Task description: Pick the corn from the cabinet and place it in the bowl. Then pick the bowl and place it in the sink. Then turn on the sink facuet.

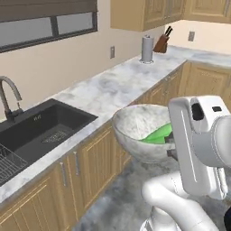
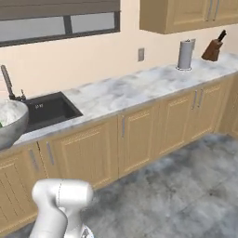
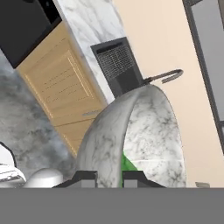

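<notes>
The grey-white marbled bowl point(image 1: 135, 128) hangs in the air in front of the base cupboards, to the right of the black sink point(image 1: 43, 128). Inside it lies the green corn point(image 1: 158, 134). My gripper point(image 3: 109, 178) is shut on the bowl's point(image 3: 148, 131) rim, one dark tip on each side of the wall, with the corn point(image 3: 127, 164) just beyond. The gripper point(image 1: 170, 145) is in plain view in front of my forearm. At the left edge of the right base view the bowl point(image 2: 10, 122) shows beside the sink point(image 2: 49, 109). The gooseneck sink facuet point(image 1: 9, 97) stands behind the basin. Wall cabinets are in view.
A wire rack point(image 1: 6, 164) sits in the sink's left part. The marble counter point(image 1: 117, 83) runs right to a paper-towel roll point(image 1: 147, 48) and a knife block point(image 1: 161, 43). Base cupboards point(image 2: 139, 135) line the grey floor point(image 2: 186, 186).
</notes>
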Motion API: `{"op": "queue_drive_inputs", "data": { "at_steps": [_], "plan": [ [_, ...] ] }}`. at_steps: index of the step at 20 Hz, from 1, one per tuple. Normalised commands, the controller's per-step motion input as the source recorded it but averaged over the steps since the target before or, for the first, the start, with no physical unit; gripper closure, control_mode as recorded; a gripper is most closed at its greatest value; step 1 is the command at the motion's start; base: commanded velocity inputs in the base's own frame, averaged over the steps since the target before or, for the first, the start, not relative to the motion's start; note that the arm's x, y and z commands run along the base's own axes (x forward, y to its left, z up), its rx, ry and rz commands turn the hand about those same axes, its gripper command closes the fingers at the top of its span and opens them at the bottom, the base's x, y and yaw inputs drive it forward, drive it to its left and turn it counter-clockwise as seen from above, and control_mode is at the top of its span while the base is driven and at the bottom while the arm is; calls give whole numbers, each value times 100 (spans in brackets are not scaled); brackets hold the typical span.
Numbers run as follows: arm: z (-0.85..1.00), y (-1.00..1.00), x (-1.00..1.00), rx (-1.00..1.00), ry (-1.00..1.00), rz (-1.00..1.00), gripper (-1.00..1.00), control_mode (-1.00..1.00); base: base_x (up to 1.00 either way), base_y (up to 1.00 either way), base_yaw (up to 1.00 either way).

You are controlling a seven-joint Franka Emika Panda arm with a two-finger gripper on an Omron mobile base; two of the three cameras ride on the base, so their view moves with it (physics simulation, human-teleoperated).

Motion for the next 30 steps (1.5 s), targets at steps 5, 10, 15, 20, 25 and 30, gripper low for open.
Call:
{"op": "queue_drive_inputs", "data": {
  "at_steps": [5, 10, 15, 20, 25, 30],
  "plan": [
    [0, 0, 0, 0, 0, 0, 100, 100, 84, 0, 54],
    [0, 0, 0, 0, 0, 0, 100, 100, 37, 0, 51],
    [0, 0, 0, 0, 0, 0, 100, 100, 25, 0, 49],
    [0, 0, 0, 0, 0, 0, 100, 100, 62, -15, 45],
    [0, 0, 0, 0, 0, 0, 100, 100, 33, -40, 25],
    [0, 0, 0, 0, 0, 0, 100, 100, 10, -36, 3]
  ]
}}
